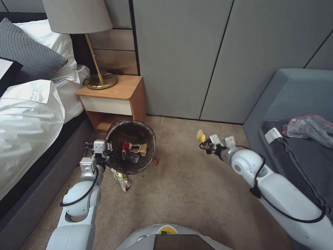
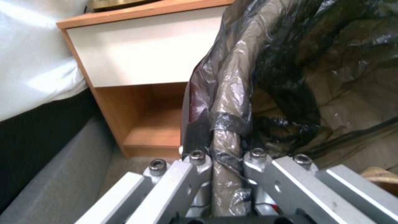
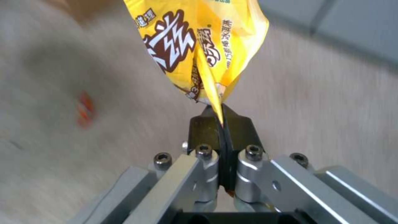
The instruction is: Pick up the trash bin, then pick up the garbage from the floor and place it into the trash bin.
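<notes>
Beige carpet (image 1: 194,180) is covering the floor; grey wall panels (image 1: 215,52) are standing behind a wooden nightstand (image 1: 114,100), brass lamp (image 1: 93,45), bed (image 1: 31,114) and grey sofa (image 1: 295,97).

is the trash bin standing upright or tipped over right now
Tipped. The trash bin leans so its mouth faces the head camera, showing litter inside; the left gripper clamps its bagged rim.

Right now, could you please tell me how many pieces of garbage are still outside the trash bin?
3: a yellow wrapper held in the right gripper, a shiny wrapper on the carpet beside the trash bin, and a small red piece at its other side. The bin may hide others.
</notes>
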Available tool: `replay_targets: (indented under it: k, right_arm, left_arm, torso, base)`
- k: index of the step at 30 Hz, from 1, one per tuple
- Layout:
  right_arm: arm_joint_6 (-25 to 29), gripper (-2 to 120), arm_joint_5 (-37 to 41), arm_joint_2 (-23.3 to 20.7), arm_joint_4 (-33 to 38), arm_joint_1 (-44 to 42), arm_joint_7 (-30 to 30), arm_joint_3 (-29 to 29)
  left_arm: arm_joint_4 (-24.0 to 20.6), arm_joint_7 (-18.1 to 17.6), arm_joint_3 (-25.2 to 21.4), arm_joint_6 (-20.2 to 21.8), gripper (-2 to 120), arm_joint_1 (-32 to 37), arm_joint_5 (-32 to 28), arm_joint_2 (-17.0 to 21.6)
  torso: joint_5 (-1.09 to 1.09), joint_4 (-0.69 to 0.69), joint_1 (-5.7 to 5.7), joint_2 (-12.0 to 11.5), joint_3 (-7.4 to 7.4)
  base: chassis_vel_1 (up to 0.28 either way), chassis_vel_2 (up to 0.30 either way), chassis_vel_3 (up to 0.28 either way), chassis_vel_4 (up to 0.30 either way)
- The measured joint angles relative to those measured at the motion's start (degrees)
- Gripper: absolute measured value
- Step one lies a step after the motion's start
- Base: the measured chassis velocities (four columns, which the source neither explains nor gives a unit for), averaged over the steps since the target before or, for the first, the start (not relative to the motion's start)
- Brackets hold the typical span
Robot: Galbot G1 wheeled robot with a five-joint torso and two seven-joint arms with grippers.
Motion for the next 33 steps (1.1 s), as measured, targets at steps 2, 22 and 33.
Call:
replay_targets:
  k: [2, 22, 33]
  right_arm:
    - [0.0, 0, 2.1, -0.9, 3.3, 1.9, 0.0, 0.0]
    - [0.1, 0, 24.2, 2.0, 14.4, 41.6, 1.3, -26.3]
    - [0.1, 0, 29.9, 8.8, 12.5, 48.5, 7.5, -41.2]
  left_arm:
    - [0.0, 0.0, 0.1, 0.0, 2, 0.0, 0.1, 0.0]
    - [0.9, 0.2, 0.8, -0.1, 2, -0.8, 1.0, -1.1]
    - [1.5, 0.3, -0.2, -0.4, 2, -1.3, 0.9, -1.3]
  torso:
    - [0.0, 0.01, 0.0, 0.0, 0.0]
    - [0.0, 0.04, 0.0, 0.0, 0.01]
    - [-0.01, 0.02, 0.0, 0.0, 0.01]
  base:
    - [0.0, 0.0, 0.0, 0.0]
    - [0.0, 0.0, 0.0, 0.0]
    - [0.0, 0.0, 0.0, 0.0]
